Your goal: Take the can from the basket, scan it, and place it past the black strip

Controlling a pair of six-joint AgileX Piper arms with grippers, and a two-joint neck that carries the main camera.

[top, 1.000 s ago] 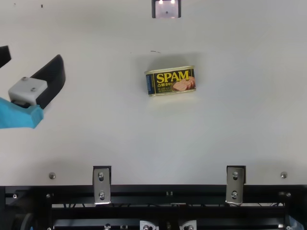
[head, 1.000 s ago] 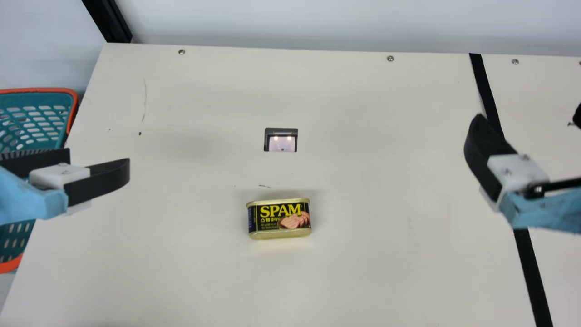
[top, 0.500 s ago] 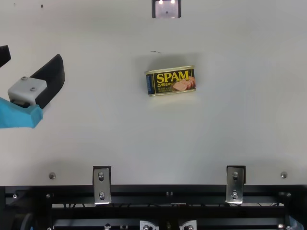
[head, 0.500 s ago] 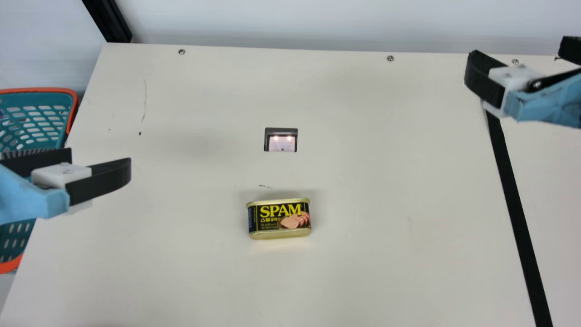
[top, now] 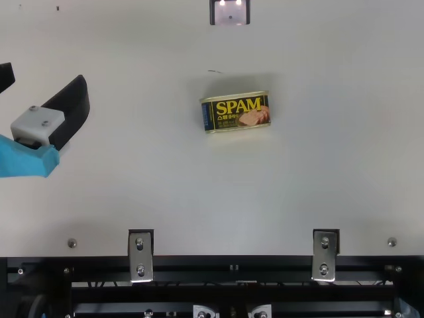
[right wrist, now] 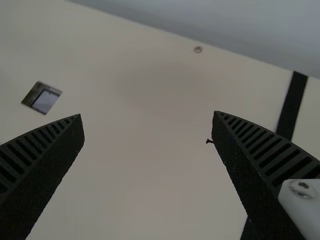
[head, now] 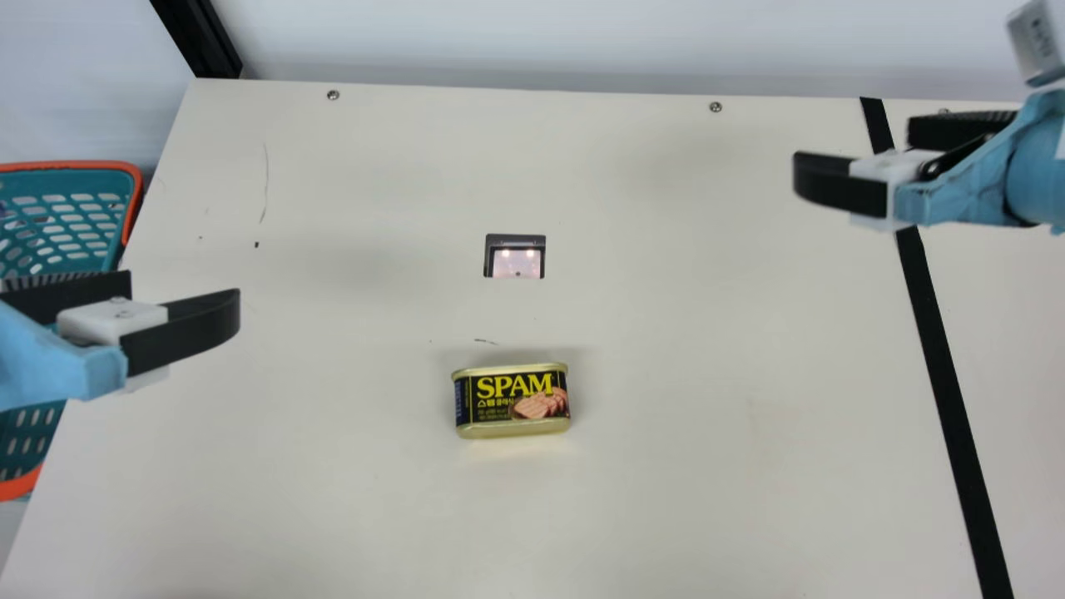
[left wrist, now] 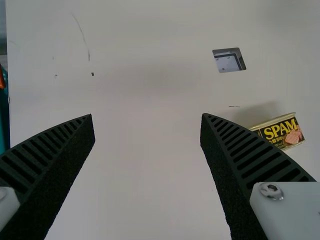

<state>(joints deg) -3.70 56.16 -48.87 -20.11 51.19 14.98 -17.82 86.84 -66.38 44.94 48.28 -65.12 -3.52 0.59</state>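
The can (head: 512, 401) rests on the table in the main view, nearer than the scanner window (head: 515, 257). My left gripper (head: 185, 287) stands open over the table's left side, beside the basket (head: 71, 220). My right gripper (head: 853, 156) is over the black strip (head: 948, 383) near the far right, its fingers pointing toward the table's middle. In the left wrist view, my left gripper (left wrist: 147, 117) has empty space between its fingers, and the can (left wrist: 281, 131) lies beyond one finger. My right gripper (right wrist: 148, 115) is open and empty in the right wrist view.
A dark post (head: 200, 37) rises behind the table's far left corner. In the top view, metal brackets (top: 140, 257) and a black frame run along the near edge. Small screws sit along the far edge.
My right gripper first moved toward the table's far side, then leftward and slightly back toward the near side, its fingers turning more to the left. The can and my left gripper have hardly moved.
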